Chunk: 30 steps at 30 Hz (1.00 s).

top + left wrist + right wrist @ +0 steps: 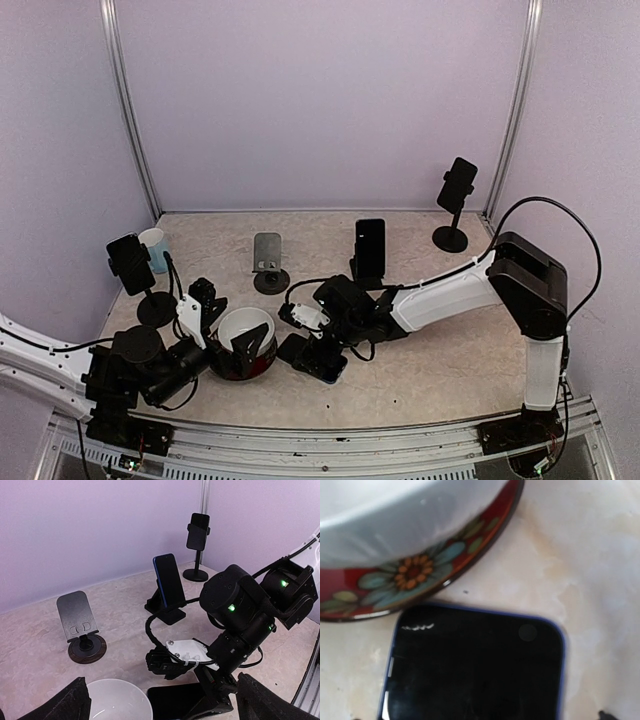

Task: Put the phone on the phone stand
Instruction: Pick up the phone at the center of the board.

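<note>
A black phone with a blue edge (322,362) lies flat on the table beside a bowl; it also shows in the left wrist view (175,702) and fills the lower right wrist view (475,670). My right gripper (312,352) hangs low over it, open, with its fingertips just showing at either side of the phone (480,717). An empty grey phone stand (268,262) on a round base stands behind (80,625). My left gripper (228,325) is open above the bowl, its fingers (75,705) spread wide.
A white bowl in a red flowered dish (245,342) sits just left of the phone (415,540). Other phones sit on stands at centre (370,250), back right (457,190) and left (130,265). A pale cup (155,245) stands at back left.
</note>
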### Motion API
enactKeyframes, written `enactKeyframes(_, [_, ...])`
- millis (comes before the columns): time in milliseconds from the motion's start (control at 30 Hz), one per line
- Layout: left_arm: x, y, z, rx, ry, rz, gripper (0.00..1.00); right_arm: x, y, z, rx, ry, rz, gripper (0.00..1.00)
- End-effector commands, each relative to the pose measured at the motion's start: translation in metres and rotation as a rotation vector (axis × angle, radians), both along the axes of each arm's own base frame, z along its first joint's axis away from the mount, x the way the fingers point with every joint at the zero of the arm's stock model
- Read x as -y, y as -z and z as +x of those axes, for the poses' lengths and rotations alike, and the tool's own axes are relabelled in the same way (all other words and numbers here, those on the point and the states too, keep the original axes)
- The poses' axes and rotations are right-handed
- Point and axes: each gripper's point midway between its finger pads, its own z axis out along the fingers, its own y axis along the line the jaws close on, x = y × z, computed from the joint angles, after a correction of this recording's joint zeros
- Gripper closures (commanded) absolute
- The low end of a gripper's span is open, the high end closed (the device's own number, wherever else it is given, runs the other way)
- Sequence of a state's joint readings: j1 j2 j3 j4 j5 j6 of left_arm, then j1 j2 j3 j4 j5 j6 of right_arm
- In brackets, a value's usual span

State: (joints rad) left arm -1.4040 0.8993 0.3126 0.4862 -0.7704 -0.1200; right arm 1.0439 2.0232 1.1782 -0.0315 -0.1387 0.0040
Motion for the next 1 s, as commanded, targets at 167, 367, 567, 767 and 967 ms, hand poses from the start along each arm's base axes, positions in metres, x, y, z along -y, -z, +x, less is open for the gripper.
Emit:
enactKeyframes(167, [0.005,-0.014,0.002,0.019,0.002,-0.034,0.01,0.084,0.083,-0.042,-0.161,0.034,-0.355,0.00])
enactKeyframes(367, [0.001,-0.010,0.003,0.014,-0.004,-0.039,0.01,0.087,0.093,-0.046,-0.150,0.034,-0.405,0.05])
enactKeyframes(567, [-0.003,-0.010,0.005,0.012,-0.012,-0.049,0.01,0.082,0.083,-0.043,-0.125,0.040,-0.374,0.19])
enactKeyframes(767, [-0.003,-0.009,0.005,0.009,-0.009,-0.051,0.01,0.072,0.051,-0.034,-0.061,0.048,-0.276,0.29])
enactKeyframes(967, [0.002,-0.006,0.005,-0.024,0.003,-0.069,0.01,0.071,0.005,-0.018,0.083,0.105,-0.171,0.29])
